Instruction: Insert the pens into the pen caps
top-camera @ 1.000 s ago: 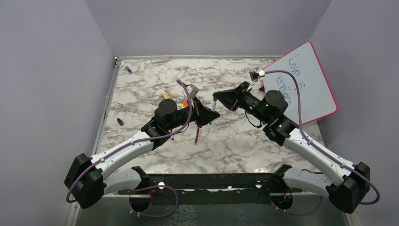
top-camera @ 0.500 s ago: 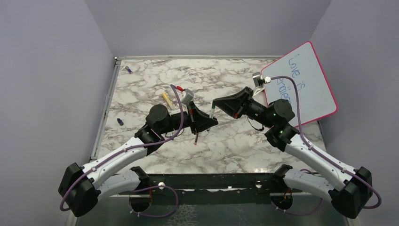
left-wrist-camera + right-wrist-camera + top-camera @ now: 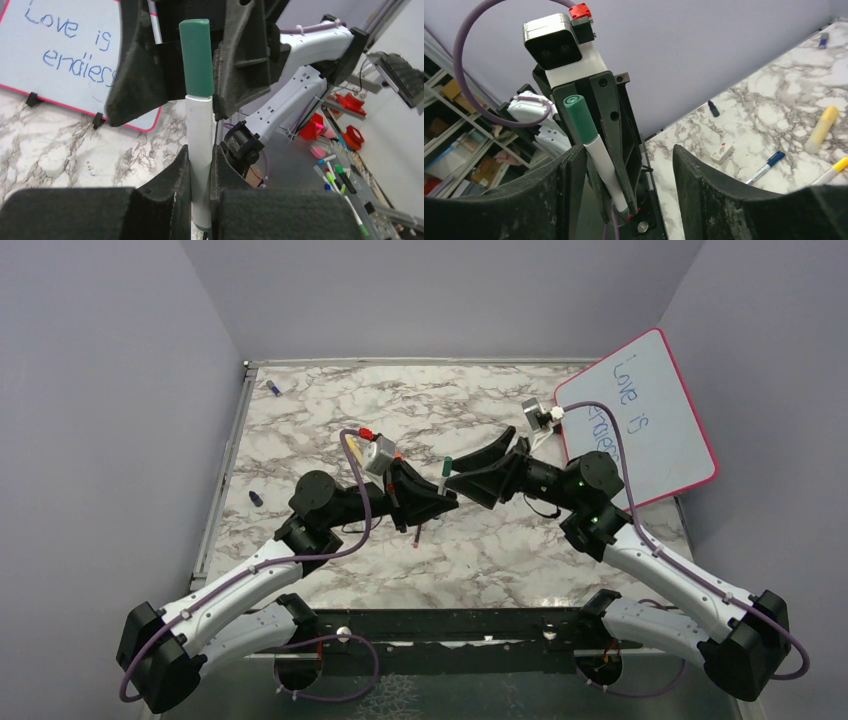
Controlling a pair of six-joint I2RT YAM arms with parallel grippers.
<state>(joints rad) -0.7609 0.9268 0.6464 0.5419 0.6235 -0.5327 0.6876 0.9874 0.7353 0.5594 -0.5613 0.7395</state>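
My left gripper (image 3: 200,150) is shut on a white pen (image 3: 200,130) that stands upright between its pads. A green pen cap (image 3: 196,55) sits on the pen's top end. My right gripper (image 3: 626,157) is open, with one finger (image 3: 566,170) beside the pen (image 3: 606,167) and the other well clear of it. In the top view the two grippers meet above the table's middle, at the capped pen (image 3: 447,466). More pens lie on the marble: a blue-ended one (image 3: 766,166), a yellow one (image 3: 822,128) and a yellow-ended one (image 3: 831,172). A small blue cap (image 3: 256,498) lies at the left edge.
A pink-framed whiteboard (image 3: 650,420) leans at the back right. Another small blue piece (image 3: 273,388) lies in the far left corner. A small white box (image 3: 722,150) rests on the marble. A dark red pen tip (image 3: 415,540) shows under the left gripper.
The right gripper has opened and let go of the green cap, which stays on the pen in the left gripper. Both grippers have shifted toward the front; the left wrist has swung up.
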